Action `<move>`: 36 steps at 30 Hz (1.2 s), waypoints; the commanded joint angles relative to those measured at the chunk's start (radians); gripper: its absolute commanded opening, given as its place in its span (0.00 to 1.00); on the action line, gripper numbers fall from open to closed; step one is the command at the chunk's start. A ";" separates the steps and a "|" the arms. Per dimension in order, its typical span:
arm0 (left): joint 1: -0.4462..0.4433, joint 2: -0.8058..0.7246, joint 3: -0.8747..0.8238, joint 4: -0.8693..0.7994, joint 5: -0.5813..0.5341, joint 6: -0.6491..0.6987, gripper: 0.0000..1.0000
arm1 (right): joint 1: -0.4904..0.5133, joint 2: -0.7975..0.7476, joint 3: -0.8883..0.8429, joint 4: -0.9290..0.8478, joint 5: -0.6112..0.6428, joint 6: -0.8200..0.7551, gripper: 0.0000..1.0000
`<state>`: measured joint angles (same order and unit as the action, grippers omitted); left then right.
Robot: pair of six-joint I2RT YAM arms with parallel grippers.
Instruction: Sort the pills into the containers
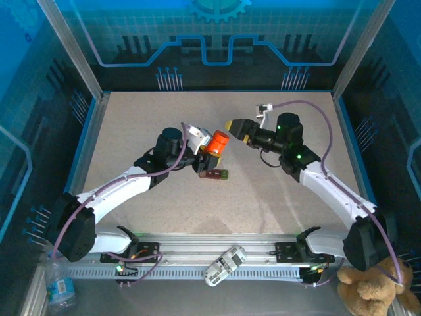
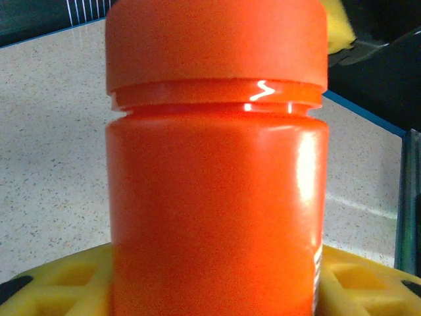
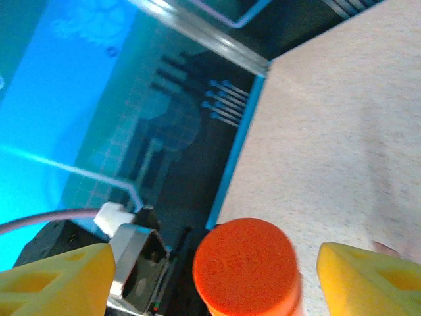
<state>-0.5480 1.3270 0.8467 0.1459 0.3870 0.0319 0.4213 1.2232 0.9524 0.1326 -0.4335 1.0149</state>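
Left gripper (image 1: 209,153) clamps orange bottle (image 2: 217,197); label sliver (image 2: 317,280) unreadable

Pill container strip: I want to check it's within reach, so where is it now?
In the top view, the strip lies on the table near its centre, just on the near side of the orange bottle.

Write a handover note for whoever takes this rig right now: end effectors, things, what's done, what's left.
Left end effector: shut on the orange bottle, cap on.
Right end effector: open, fingers either side of the cap, not touching it.
Strip: flat on the table, just in front of the bottle, apart from both arms.
Done: bottle gripped and held toward the right arm.
Left: probably take off the cap, tip out pills, sort them into the strip.
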 commanded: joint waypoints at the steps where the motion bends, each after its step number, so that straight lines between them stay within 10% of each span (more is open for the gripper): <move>1: -0.001 -0.016 0.030 0.000 -0.008 0.033 0.00 | 0.031 -0.013 0.102 -0.298 0.179 0.014 0.82; 23: 0.000 0.000 0.035 0.021 0.001 0.023 0.00 | 0.174 0.160 0.263 -0.369 0.214 -0.030 0.74; 36: -0.001 -0.012 0.027 0.049 0.015 -0.007 0.00 | 0.134 0.133 0.187 -0.218 0.122 -0.143 0.42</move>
<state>-0.5453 1.3270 0.8467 0.1413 0.3786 0.0299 0.5747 1.3872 1.1759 -0.1955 -0.2436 0.9360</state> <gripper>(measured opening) 0.527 0.460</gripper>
